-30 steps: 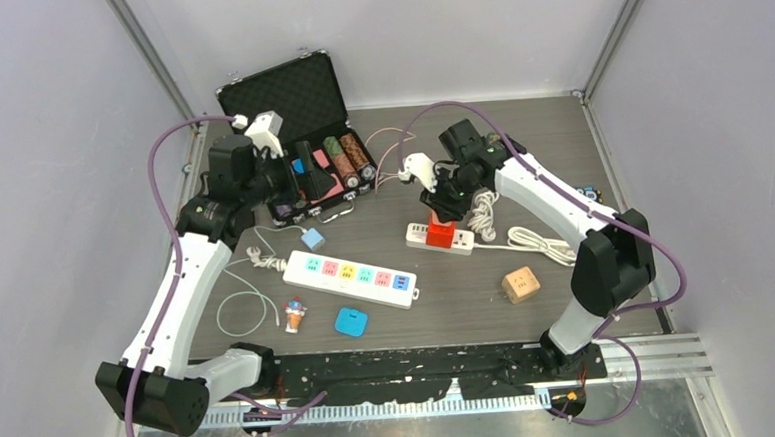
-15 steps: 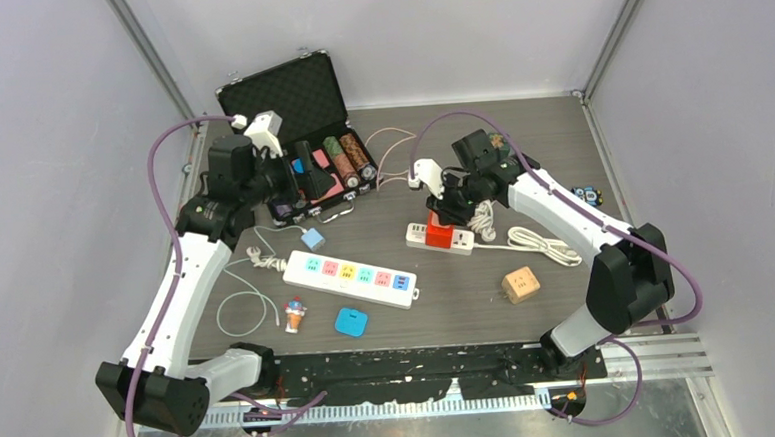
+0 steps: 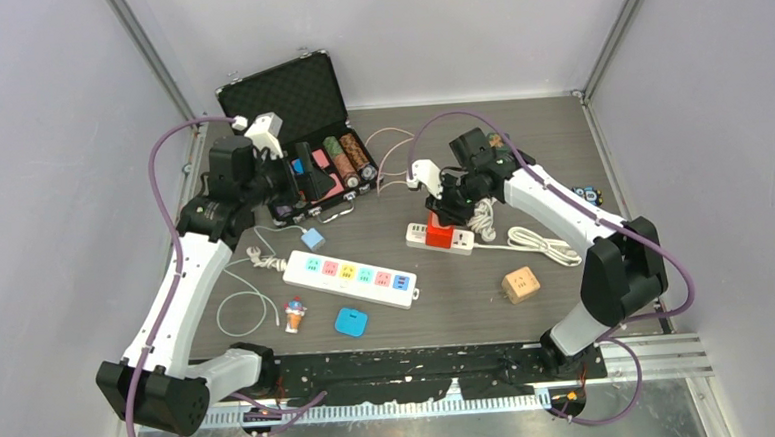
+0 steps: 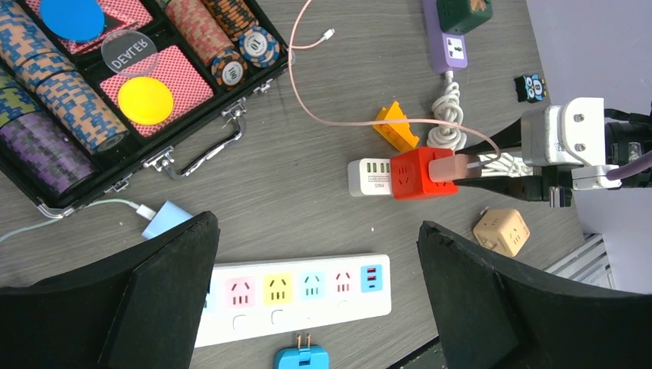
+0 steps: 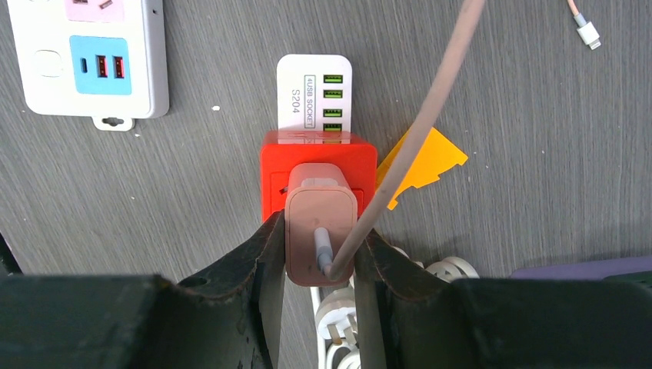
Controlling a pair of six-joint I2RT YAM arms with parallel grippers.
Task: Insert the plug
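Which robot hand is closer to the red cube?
Right. The right hand pinches the pink plug right against the red cube; the left hand hangs open far away, by the black case.

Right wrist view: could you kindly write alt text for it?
The right hand clamps a pink rectangular plug against a red cube socket, its pink cable running upward. Beyond sit a white USB strip and an orange plastic piece.

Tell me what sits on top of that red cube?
A pink plug with its pink cable sits on the red cube, pinched by the right gripper. Its prongs are hidden under its body, so how deep it is cannot be seen.
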